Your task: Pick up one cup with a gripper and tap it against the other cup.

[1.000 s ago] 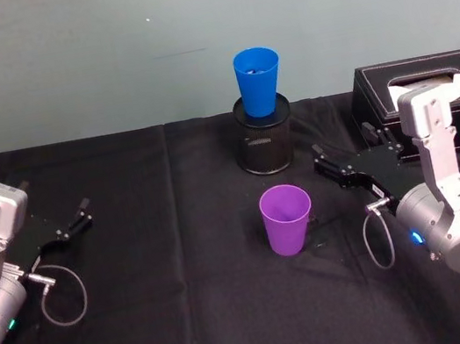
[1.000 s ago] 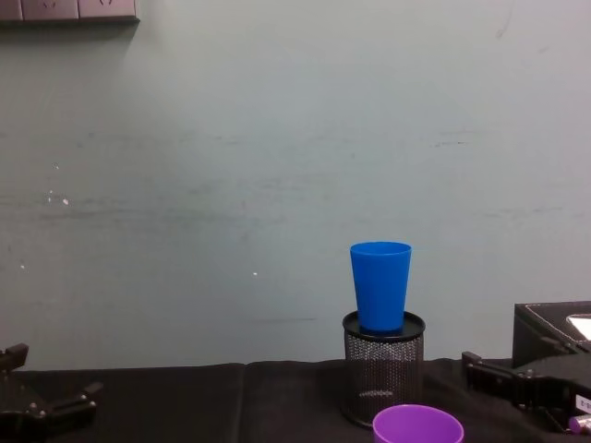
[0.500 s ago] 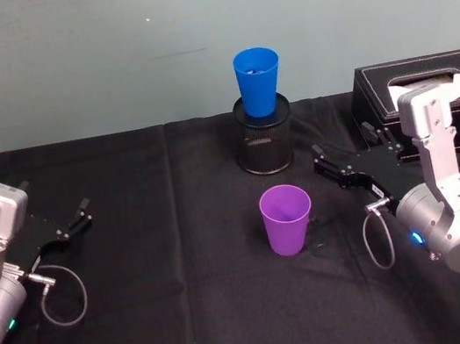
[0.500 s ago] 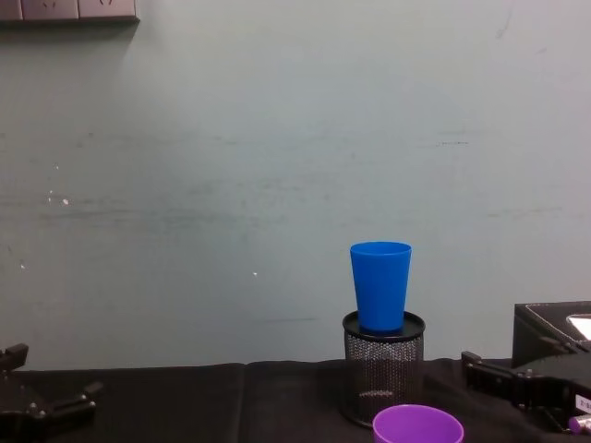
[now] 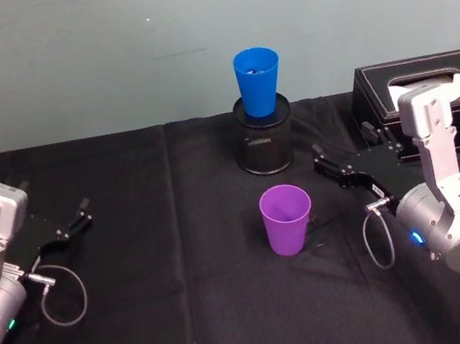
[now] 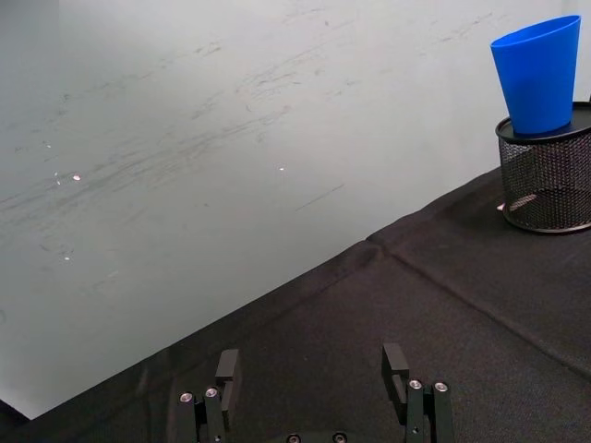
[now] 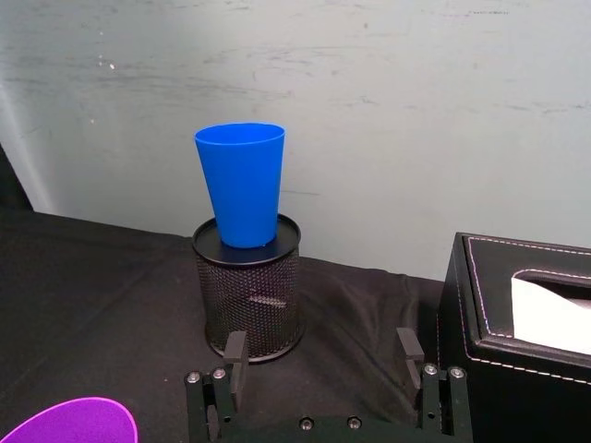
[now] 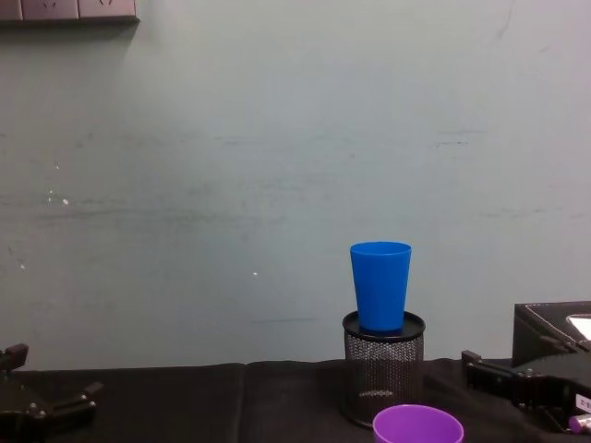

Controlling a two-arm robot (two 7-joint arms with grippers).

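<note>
I'm seeing my right claw (image 5: 342, 159) gaping open and empty beside the purple cup (image 5: 287, 219) on the counter (image 5: 194, 321), the blue cup (image 5: 258, 81) sitting atop the mesh pen holder (image 5: 265, 143) behind, a tissue box (image 5: 431, 101) crowding the right, my left claw (image 5: 76, 219) idling open.

Table (image 5: 194, 321) under black cloth. Landmark: mesh pen holder (image 5: 265, 145), rear centre. Purple cup (image 5: 286, 219) upright just in front of it. Black tissue box (image 5: 431, 96) to its right, well apart.
</note>
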